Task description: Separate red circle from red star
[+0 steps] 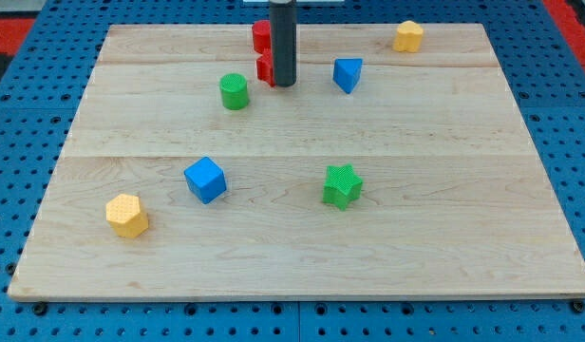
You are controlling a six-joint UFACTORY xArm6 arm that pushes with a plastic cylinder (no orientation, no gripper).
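Board (302, 256) fills the view, pale wood over a blue pegboard, with blocks scattered well apart. My rod comes down at the far middle, and my tip (285, 85) sits just right of two red pieces that it partly hides. There is no gripper here, so nothing is grasped or released; the tip only pushes. The farther red block (260, 36) and the nearer red block (265, 67) stand close together, one behind the other; which is the circle and which the star I cannot tell. A green cylinder (234, 91) lies to their left, a blue triangle (347, 73) to the right. To do this well, I judge the tip should slip between the reds and drive one squarely away, avoiding the cylinder.
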